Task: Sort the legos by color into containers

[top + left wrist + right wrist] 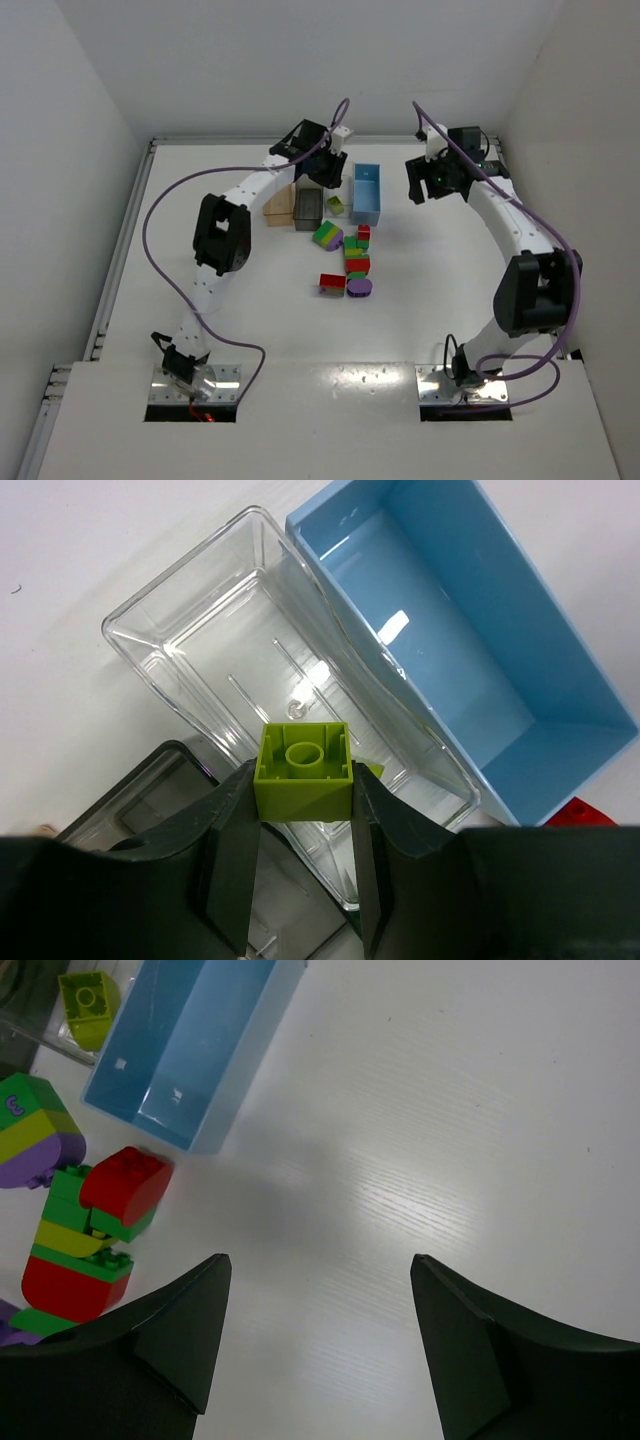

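My left gripper (305, 776) is letting go of a lime green lego (303, 770) above the clear whitish container (190, 650). A second lime lego (88, 995) lies inside that container. To its right is the light blue container (560, 690), and the dark grey one (150, 800) is to its left. The tan-orange container (280, 205) ends the row. More legos (350, 262) in red, green, lime and purple, some stuck together, lie in front of the containers. My right gripper (318, 1258) hangs open over bare table, right of the blue container (190, 1040).
A raised rail (130, 200) runs along the table's left edge, and white walls close in the back and sides. The two arm bases (195, 385) are bolted at the near edge. A stacked red, green and lime column (75, 1250) lies left of my right gripper.
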Controlling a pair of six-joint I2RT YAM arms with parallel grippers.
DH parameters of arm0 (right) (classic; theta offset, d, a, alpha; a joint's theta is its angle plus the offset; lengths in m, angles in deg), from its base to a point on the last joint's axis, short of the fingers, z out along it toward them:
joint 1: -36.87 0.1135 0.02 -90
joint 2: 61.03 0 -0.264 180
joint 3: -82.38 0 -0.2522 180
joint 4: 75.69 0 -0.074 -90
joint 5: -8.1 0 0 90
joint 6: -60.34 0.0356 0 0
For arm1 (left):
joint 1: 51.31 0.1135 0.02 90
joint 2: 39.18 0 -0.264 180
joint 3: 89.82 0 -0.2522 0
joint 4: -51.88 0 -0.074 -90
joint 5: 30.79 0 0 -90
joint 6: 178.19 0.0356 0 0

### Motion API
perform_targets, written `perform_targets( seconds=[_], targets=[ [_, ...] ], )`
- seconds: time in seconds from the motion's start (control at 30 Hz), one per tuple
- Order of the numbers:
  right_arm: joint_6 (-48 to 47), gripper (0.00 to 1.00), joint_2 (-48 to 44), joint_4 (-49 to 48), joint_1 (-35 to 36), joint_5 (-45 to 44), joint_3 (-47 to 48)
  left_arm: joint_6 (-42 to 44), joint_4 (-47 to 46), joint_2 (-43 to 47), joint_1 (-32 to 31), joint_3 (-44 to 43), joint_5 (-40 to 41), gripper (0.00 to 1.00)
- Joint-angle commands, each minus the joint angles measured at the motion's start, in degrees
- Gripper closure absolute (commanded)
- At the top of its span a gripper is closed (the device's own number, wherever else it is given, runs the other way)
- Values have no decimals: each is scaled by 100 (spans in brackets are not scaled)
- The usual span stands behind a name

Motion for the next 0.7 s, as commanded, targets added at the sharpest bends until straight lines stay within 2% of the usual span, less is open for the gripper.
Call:
perform_targets(
  seconds=[0.0, 0.03, 0.2, 0.23, 0.27, 0.4, 0.5, 0.53, 0.6, 0.67],
  targets=[
    [-138, 27, 46, 63, -21, 254, 255, 82, -290, 71, -57, -285, 37, 58],
    [-138, 27, 46, 64, -21, 254, 255, 82, -386, 71, -57, -285, 37, 49],
    [-191, 27, 46, 64, -21, 368, 255, 82, -615, 360, -57, -154, -15, 48],
    [-243, 27, 46, 64, -21, 368, 255, 143, -616, 500, -57, -153, -16, 46],
    [-244, 27, 46, 64, -21, 368, 255, 144, -694, 571, -57, -92, -77, 39],
    [-244, 27, 46, 64, 41, 368, 203, 101, -756, 966, -57, -92, 54, 39],
    [-296, 27, 46, 11, 41, 368, 203, -146, -756, 1509, -57, -144, 448, 39],
    [-366, 27, -6, 11, 41, 525, 203, -460, -843, 1860, -57, -49, 720, 39],
    [-524, 27, -7, 72, 93, 753, 203, -795, -906, 2047, 47, 136, 775, 45],
    [-988, 27, -59, 309, 294, 1263, 203, -1033, -906, 2627, 371, 557, 487, 47]
  ],
)
